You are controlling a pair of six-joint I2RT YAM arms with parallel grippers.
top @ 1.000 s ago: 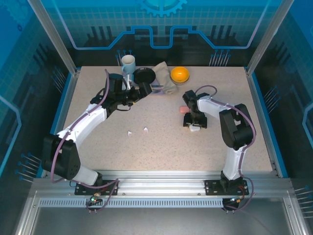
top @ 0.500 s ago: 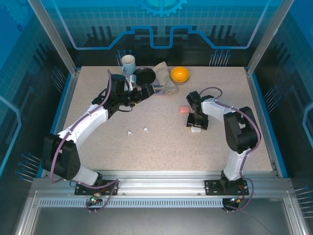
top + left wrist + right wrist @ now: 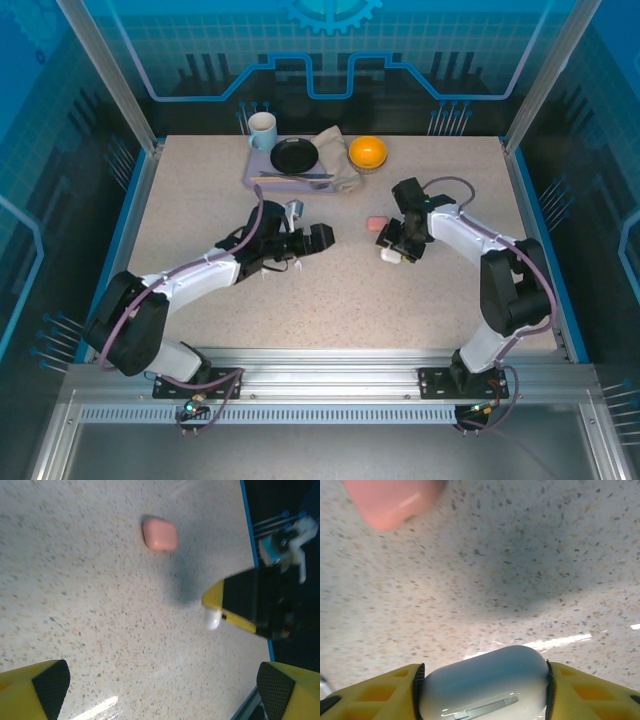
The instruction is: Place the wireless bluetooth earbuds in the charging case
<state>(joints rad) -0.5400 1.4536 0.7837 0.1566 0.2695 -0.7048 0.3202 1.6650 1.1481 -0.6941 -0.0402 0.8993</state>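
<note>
Contact on the white charging case (image 3: 212, 620) is the fact that matters. The right claw (image 3: 484, 677) is clenched on it, with a yellow finger pressed against each end. The case's long axis therefore runs across the claw, from finger to finger. A thin metal strip on the case, probably the hinge, faces the right wrist camera. That suggests the lid seam points away from the claw, though the views do not settle it. The case sits right of centre on the worktop (image 3: 90, 590). Whether it rests on the surface or hangs just above it cannot be told.

The pink charging case (image 3: 160, 534) lies flat and looks closed, just beside the right claw on its far-left side. It is apart from the white case.

The left claw (image 3: 165, 682) is released, its fingers spread wide with nothing between them. It hovers near the middle of the worktop and faces both cases. From it, the pink case lies ahead and close to its centreline. The gripped white case lies ahead and off to the right, across a stretch of bare surface.

The right arm is clearly the nearer one to both cases. Both lids look shut, so no earbud can go in until one is raised. That probably falls to the free left claw, which would have to approach the white case from the side opposite the hinge.
</note>
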